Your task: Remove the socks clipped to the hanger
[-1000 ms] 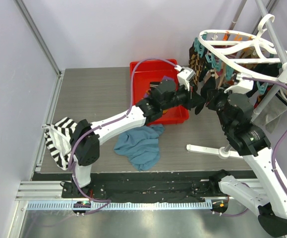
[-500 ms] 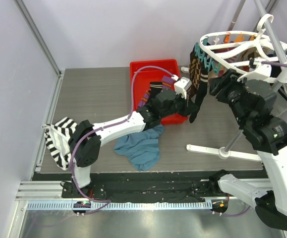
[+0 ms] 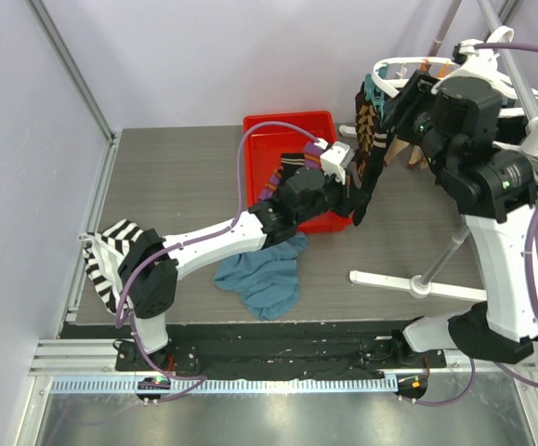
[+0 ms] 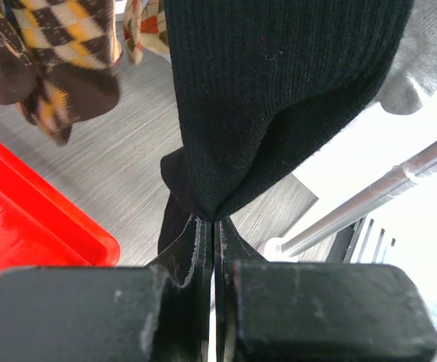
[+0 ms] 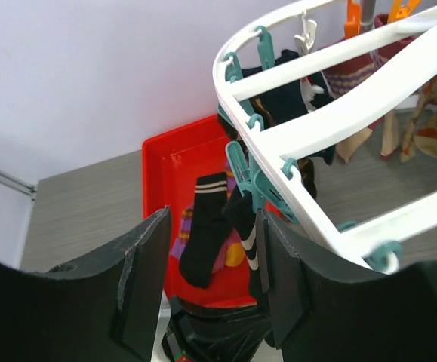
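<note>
The white hanger point(image 3: 415, 72) hangs at the right with several socks on teal clips. A black sock point(image 3: 365, 186) hangs from its left end. My left gripper point(image 3: 353, 203) is shut on that sock's lower end; the left wrist view shows the ribbed black sock point(image 4: 278, 98) pinched at my gripper point(image 4: 214, 226). An argyle sock point(image 4: 60, 53) hangs beside it. My right gripper point(image 3: 400, 100) stands open above the hanger's left end. In the right wrist view the gripper point(image 5: 212, 279) frames the hanger rim point(image 5: 316, 128), a teal clip point(image 5: 241, 162) and the sock point(image 5: 242, 219) below it.
A red tray point(image 3: 269, 139) behind my left arm holds a black sock point(image 5: 203, 241) and a purple-orange one. A blue cloth point(image 3: 264, 274) lies in front of the tray. A black-and-white striped cloth point(image 3: 111, 260) lies at the left edge. The stand's white foot point(image 3: 417, 283) crosses the table.
My right gripper has opened and risen from beside the hanging socks to above the hanger's left end. My left gripper has kept its hold on the black sock.
</note>
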`<action>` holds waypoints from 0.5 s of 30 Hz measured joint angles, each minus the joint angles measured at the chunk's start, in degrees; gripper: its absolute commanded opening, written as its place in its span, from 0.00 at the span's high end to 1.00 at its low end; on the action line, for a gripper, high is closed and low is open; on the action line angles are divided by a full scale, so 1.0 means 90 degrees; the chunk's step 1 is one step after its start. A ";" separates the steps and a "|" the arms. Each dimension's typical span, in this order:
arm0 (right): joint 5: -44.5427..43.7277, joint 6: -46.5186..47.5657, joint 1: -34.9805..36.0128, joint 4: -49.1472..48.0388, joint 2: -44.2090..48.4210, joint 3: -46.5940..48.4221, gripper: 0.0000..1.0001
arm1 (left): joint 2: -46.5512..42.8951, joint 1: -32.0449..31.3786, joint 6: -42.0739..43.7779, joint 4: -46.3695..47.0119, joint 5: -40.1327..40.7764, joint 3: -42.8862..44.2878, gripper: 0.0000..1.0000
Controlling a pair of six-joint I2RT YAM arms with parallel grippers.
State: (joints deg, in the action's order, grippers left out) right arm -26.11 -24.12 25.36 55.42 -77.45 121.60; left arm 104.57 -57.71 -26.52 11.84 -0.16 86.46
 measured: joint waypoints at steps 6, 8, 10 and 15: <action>-0.0323 0.0010 0.0036 0.0148 -0.0527 0.0107 0.46 | 0.0000 -0.0097 0.0158 -0.0002 0.0209 0.0000 1.00; -0.0457 0.0044 0.0075 0.0143 -0.0602 0.0107 0.46 | 0.0000 -0.0124 0.0189 -0.0002 0.0248 0.0000 1.00; -0.0675 0.0107 0.0143 0.0141 -0.0665 0.0112 0.46 | 0.0000 -0.0129 0.0219 -0.0002 0.0282 0.0000 1.00; -0.1239 0.0257 0.0272 0.0136 -0.0913 0.0168 0.46 | 0.0000 -0.0129 0.0311 -0.0002 0.0338 0.0000 1.00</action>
State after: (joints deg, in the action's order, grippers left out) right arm -37.26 -21.80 27.81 56.64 -85.67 123.11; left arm 104.57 -58.87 -23.73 11.81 2.87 86.46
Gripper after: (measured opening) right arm 0.542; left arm 0.022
